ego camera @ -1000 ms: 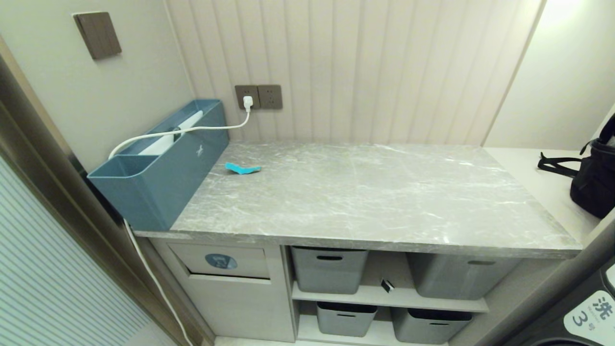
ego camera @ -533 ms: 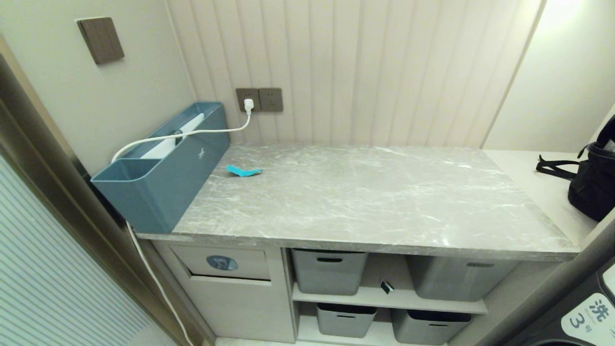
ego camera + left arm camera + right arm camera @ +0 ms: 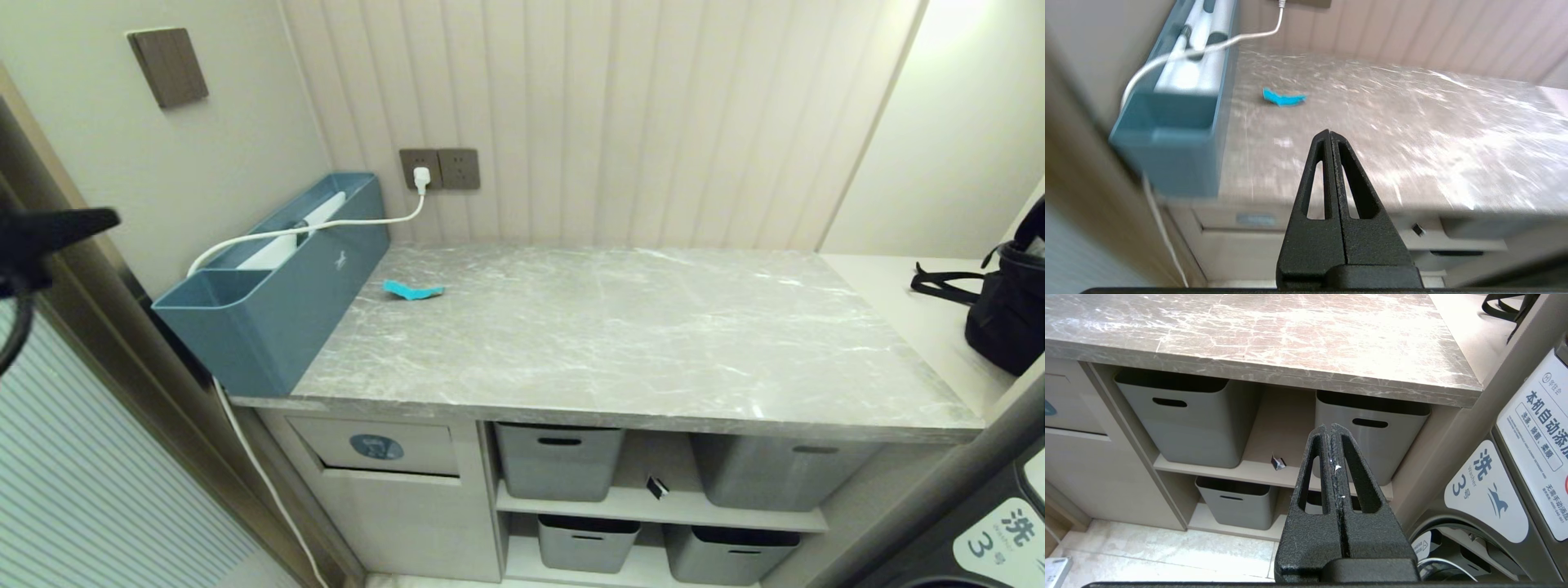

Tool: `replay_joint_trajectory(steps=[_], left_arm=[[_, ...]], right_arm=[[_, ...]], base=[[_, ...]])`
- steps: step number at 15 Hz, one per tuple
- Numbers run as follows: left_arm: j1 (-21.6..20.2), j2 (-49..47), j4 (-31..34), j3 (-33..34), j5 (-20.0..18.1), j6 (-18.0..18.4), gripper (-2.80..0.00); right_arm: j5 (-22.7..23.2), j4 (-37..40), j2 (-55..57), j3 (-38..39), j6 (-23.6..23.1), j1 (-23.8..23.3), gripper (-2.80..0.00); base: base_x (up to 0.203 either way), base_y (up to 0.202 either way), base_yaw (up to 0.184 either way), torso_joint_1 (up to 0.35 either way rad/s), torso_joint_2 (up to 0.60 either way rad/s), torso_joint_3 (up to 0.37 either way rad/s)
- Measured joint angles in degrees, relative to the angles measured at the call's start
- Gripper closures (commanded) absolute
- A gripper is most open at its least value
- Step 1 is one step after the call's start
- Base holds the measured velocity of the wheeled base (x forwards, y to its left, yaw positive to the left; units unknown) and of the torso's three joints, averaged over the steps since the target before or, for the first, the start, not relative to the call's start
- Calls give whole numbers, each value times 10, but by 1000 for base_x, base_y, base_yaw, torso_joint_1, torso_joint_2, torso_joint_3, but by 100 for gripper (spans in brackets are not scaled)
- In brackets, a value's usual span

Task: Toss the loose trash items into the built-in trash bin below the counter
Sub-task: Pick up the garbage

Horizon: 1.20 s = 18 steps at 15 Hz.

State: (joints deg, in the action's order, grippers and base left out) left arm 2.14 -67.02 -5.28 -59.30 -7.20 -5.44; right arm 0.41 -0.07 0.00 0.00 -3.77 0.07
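you can read "洗 3" on the washer label (image 3: 1484,485); your left gripper (image 3: 77,222), fingers pressed together and empty, has just entered the head view's left edge.

Ribbed beige wall panelling (image 3: 620,122), tiled floor (image 3: 1167,555).
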Motion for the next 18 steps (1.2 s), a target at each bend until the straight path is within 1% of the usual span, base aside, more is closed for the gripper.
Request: replay_joint_trajectory(steps=[1, 3, 4, 5, 7, 8, 9, 11, 13, 15, 17, 18], left_arm=[[10, -63, 8, -51, 12, 5, 0], [34, -164, 29, -115, 32, 24, 0], [43, -207, 39, -135, 31, 40, 0], [49, -244, 45, -149, 20, 56, 0], [55, -305, 50, -183, -1, 71, 0], [58, -335, 53, -210, 2, 74, 0], [62, -362, 59, -242, 15, 76, 0], [74, -418, 84, -310, 58, 78, 0], [85, -476, 100, -389, 90, 80, 0], [92, -535, 118, -466, 130, 81, 0], [93, -586, 134, -504, 167, 82, 0], [92, -606, 135, -510, 174, 81, 0]], right_arm=[[0, 0, 0, 0, 0, 0, 0], [0, 0, 0, 0, 0, 0, 0], [0, 0, 0, 0, 0, 0, 0], [0, 0, 0, 0, 0, 0, 0], [0, 0, 0, 0, 0, 0, 0], [0, 0, 0, 0, 0, 0, 0], [0, 0, 0, 0, 0, 0, 0], [0, 0, 0, 0, 0, 0, 0], [0, 0, 0, 0, 0, 0, 0], [0, 0, 0, 0, 0, 0, 0], [0, 0, 0, 0, 0, 0, 0], [0, 0, 0, 0, 0, 0, 0]], base=[[0, 0, 0, 0, 0, 0], [0, 0, 0, 0, 0, 0], [0, 0, 0, 0, 0, 0], [0, 0, 0, 0, 0, 0], [0, 0, 0, 0, 0, 0], [0, 0, 0, 0, 0, 0], [0, 0, 0, 0, 0, 0], [0, 0, 0, 0, 0, 0], [0, 0, 0, 0, 0, 0], [0, 0, 0, 0, 0, 0], [0, 0, 0, 0, 0, 0], [0, 0, 0, 0, 0, 0]])
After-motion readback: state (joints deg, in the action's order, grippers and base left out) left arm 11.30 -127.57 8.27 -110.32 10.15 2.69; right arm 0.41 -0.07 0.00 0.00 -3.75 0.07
